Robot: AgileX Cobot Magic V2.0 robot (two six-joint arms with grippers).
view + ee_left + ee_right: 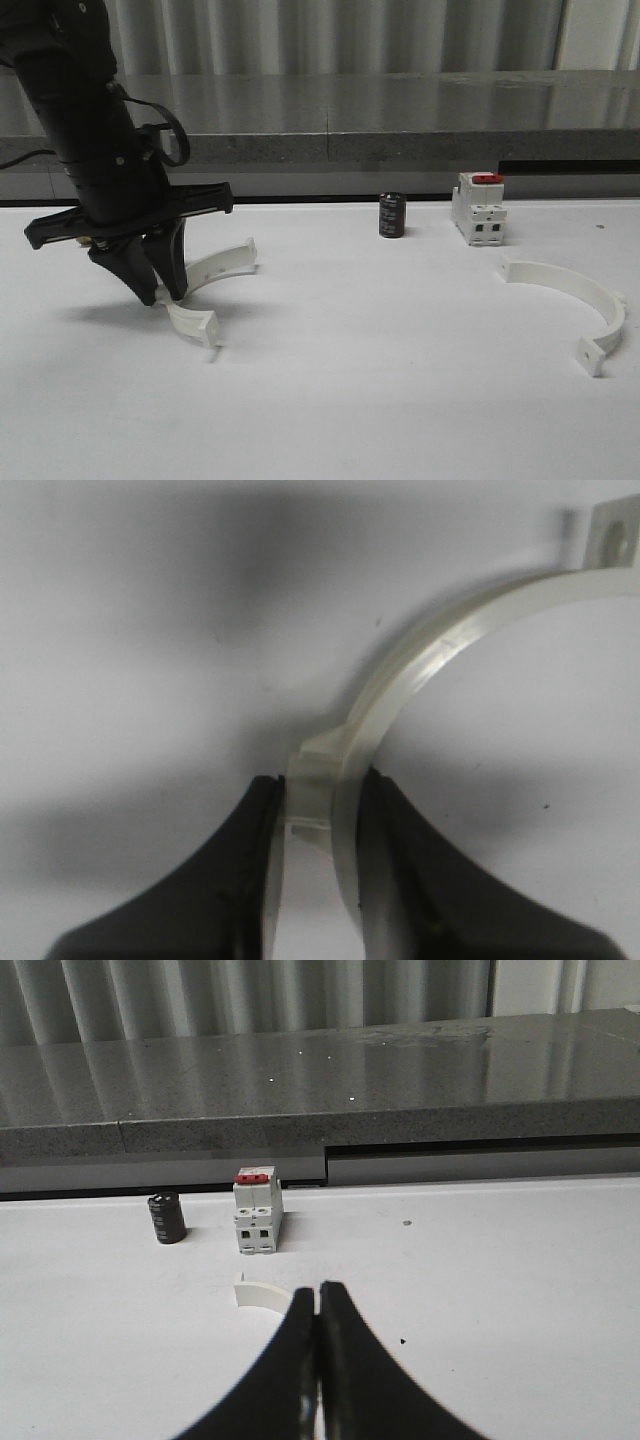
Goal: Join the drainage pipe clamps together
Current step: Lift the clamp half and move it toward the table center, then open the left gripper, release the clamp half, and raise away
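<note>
Near the tabletop's left edge, the left end effector (pixel 165 292) is clamping one clamp half (pixel 208 288); it should be setting it down on the table, then opening to let go.

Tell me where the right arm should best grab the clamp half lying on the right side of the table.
Probably mid-arc on the right clamp half, coming straight down from above. It lies flat and curves open toward the left, so the thin band can sit between the fingers, one inside the curve and one outside. The right tool is shut and would need opening first.
</note>
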